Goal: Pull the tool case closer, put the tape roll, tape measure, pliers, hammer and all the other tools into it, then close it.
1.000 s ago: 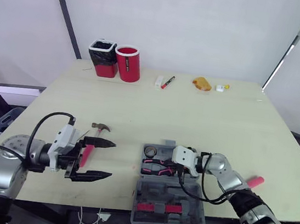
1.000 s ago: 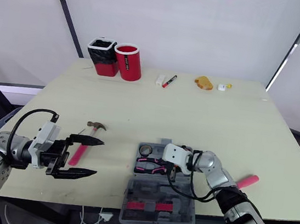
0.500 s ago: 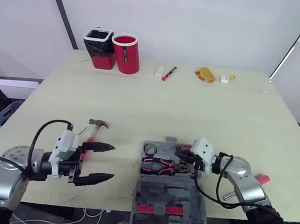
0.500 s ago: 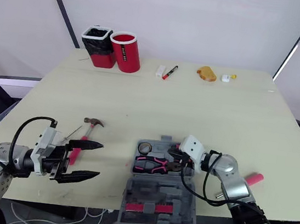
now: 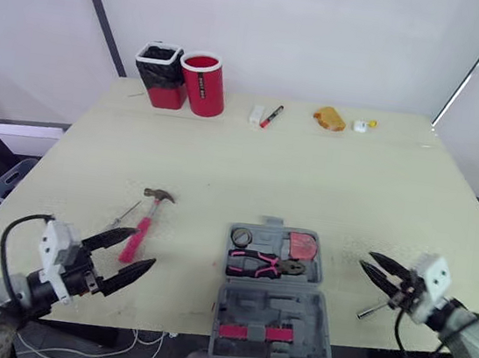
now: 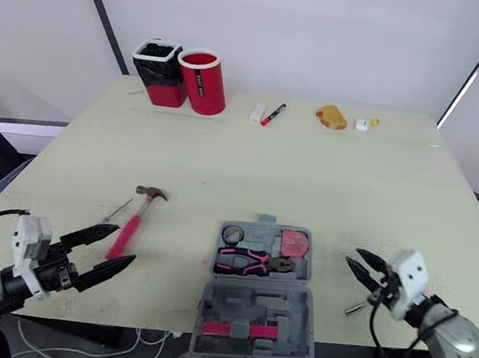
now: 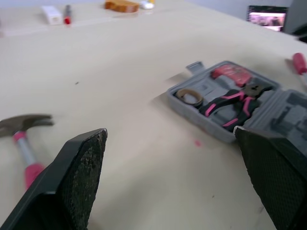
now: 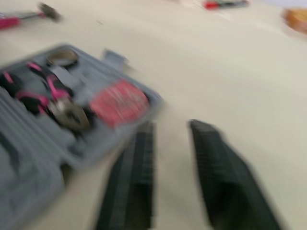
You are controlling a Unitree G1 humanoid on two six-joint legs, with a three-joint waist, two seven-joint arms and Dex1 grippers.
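- Two sets of jaws, both spread, nothing between either pair.
- At the near middle of the bench [image 5: 328, 177], the tool case [image 5: 273, 311], open flat, one half far and one half near.
- In its far half: tape roll [image 5: 241, 237] at left, red tape measure [image 5: 303, 246] at right, pink-handled pliers [image 5: 259, 264] just near of both.
- In its near half: a pink bar-shaped piece [image 5: 246, 332], kind unclear.
- Out on the bench left of the case: the hammer [image 5: 148, 216], head far, pink handle toward the near left, with a thin metal rod [image 5: 123, 214] just left of it.
- At the near left edge, the left jaws, black fingers [image 5: 113, 236] pointing right, close to the hammer's handle end, apart from it.
- At the near right, the right jaws, fingers [image 5: 387, 269] pointing left toward the case, apart from it.
- Beside them on the bench, a short metal shaft [image 5: 367, 311].
- Along the far edge: black cup [image 5: 163, 76] and red cup [image 5: 203, 84] side by side, then a marker [image 5: 271, 116] and an orange item [image 5: 328, 118] further right.
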